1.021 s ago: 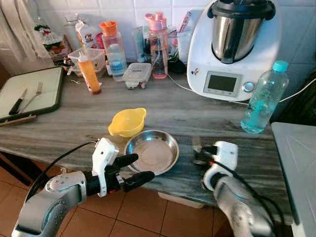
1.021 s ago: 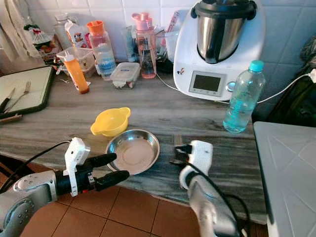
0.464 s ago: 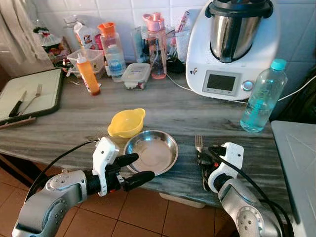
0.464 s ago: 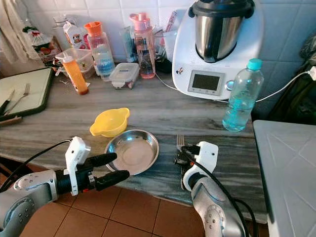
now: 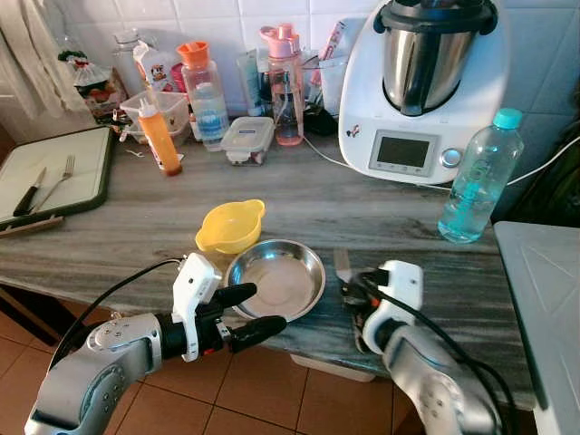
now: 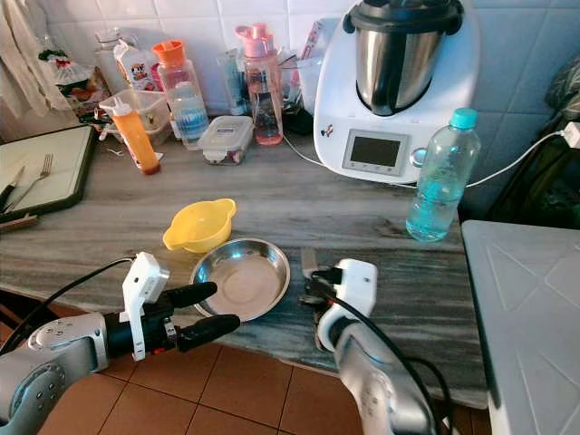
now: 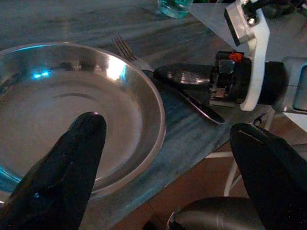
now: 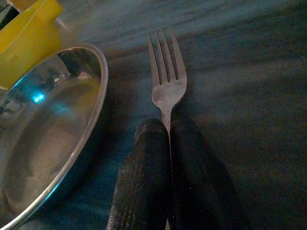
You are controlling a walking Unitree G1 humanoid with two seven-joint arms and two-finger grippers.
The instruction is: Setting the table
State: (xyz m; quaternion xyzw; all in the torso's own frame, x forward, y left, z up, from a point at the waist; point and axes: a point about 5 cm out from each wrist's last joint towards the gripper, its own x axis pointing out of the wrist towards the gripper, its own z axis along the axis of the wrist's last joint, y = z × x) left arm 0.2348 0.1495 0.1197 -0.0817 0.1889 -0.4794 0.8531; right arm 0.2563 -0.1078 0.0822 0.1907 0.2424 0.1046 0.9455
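A steel plate [image 5: 275, 276] sits near the counter's front edge, with a yellow bowl [image 5: 231, 226] touching its far left side. My right gripper [image 5: 355, 294] is shut on the handle of a fork [image 5: 343, 265], just right of the plate. The tines [image 8: 165, 81] point away from me and lie on or just above the counter. The right wrist view has the two fingers [image 8: 144, 163] pressed together on the handle beside the plate rim [image 8: 98, 91]. My left gripper [image 5: 261, 308] is open at the plate's near left edge, holding nothing.
A dark-rimmed board [image 5: 54, 172] at the far left carries a knife and another fork. An orange bottle [image 5: 161, 136], jars and a food container [image 5: 249, 138] line the back. A kitchen machine [image 5: 421, 91] and a water bottle [image 5: 471, 177] stand at the right, beside a white surface [image 5: 544, 299].
My right gripper has shifted left with the fork, bringing it closer to the plate's right rim. The left gripper has stayed where it was.
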